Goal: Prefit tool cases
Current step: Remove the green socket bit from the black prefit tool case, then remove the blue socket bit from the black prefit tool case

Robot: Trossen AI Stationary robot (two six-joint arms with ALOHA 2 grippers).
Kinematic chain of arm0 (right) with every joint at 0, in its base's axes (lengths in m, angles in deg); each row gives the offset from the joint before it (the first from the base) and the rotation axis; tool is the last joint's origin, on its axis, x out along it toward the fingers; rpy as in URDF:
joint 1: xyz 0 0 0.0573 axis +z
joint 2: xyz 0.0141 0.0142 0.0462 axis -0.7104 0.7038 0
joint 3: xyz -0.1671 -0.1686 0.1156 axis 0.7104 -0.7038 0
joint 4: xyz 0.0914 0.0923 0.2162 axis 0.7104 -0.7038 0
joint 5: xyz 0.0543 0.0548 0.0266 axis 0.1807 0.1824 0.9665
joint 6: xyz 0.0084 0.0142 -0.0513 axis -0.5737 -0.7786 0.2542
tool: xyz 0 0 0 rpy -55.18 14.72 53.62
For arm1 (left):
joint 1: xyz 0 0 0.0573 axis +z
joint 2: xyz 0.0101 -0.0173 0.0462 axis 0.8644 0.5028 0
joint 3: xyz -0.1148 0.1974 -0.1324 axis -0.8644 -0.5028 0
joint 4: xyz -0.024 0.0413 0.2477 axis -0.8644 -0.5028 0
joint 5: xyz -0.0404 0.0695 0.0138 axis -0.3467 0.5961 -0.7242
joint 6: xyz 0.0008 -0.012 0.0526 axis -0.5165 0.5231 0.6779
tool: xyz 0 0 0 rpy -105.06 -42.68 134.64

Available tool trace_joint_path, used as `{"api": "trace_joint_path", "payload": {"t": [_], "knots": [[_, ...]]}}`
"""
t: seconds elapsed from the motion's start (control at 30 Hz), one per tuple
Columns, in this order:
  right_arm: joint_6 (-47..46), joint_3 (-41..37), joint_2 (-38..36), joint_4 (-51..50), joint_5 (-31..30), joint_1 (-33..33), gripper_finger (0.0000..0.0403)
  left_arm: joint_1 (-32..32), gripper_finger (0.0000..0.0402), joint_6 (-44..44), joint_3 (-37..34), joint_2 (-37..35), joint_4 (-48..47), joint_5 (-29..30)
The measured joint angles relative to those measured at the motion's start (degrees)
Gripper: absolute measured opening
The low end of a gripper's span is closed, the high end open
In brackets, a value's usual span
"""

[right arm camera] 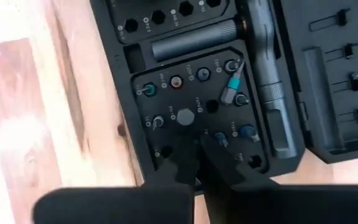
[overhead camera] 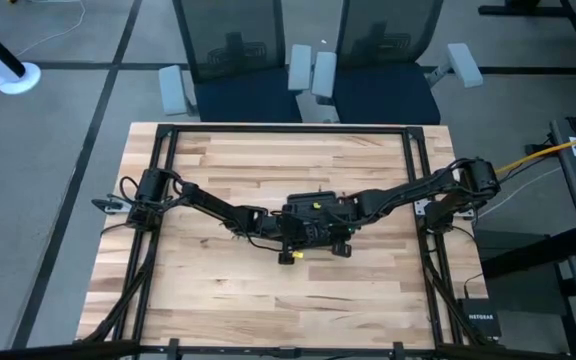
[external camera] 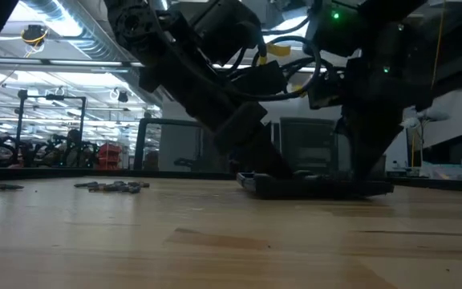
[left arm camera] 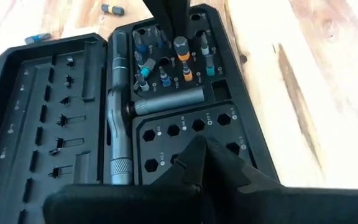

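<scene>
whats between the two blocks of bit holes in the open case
In the left wrist view, a grey metal cylinder lies crosswise in the tool case, between the block holding bits and the empty hex-hole block.

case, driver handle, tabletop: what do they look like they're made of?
Case: looks like matte black moulded plastic, slots and hex holes formed into the tray. Driver handle: probably metal, grey satin sheen with knurled bands. Tabletop: wood, pale butcher-block strips with visible grain. Left gripper is at the empty hex-hole block and right gripper is at the block holding bits.
</scene>
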Motion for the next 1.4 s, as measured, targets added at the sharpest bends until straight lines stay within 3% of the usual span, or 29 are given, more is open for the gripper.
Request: {"api": "trace_joint_path", "payload": {"t": [0.43,0.5,0.67,0.8,0.97,1.1,1.23,1.4], "knots": [[-1.1,3.7,-4.7,-3.6,-3.5,0.0,0.0001,0.2,0.0000,0.0,0.1,-0.1,-0.5,-0.1],[-2.8,3.7,-5.5,-4.6,-5.9,0.0,0.0001,0.2,0.0000,-0.1,0.1,-0.1,-0.6,-0.1],[-5.5,3.1,-8.0,-13.3,-18.3,-2.4,0.0000,0.2,0.0000,-1.6,0.1,-0.1,-0.8,-0.1],[-7.3,-1.1,-10.0,-13.8,-20.7,-8.7,0.0000,0.0,0.0000,-1.9,0.1,-0.1,-1.1,-0.1],[-8.8,-4.7,-10.2,-9.5,-15.1,-17.1,0.0011,0.0,0.0000,-1.7,0.1,-0.1,-1.5,-0.1],[-6.0,-5.2,-10.3,-5.7,-8.1,-21.3,0.0052,0.0,0.0000,-1.7,0.1,-0.1,-1.5,-0.1],[-1.5,-4.1,-10.3,-6.0,-6.9,-21.8,0.0113,0.0,0.0000,-1.8,0.1,-0.1,-1.6,-0.1],[2.6,-2.7,-10.3,-5.2,6.7,-19.1,0.0157,0.0,0.0000,-2.7,0.1,-0.1,-1.7,-0.1]]}}
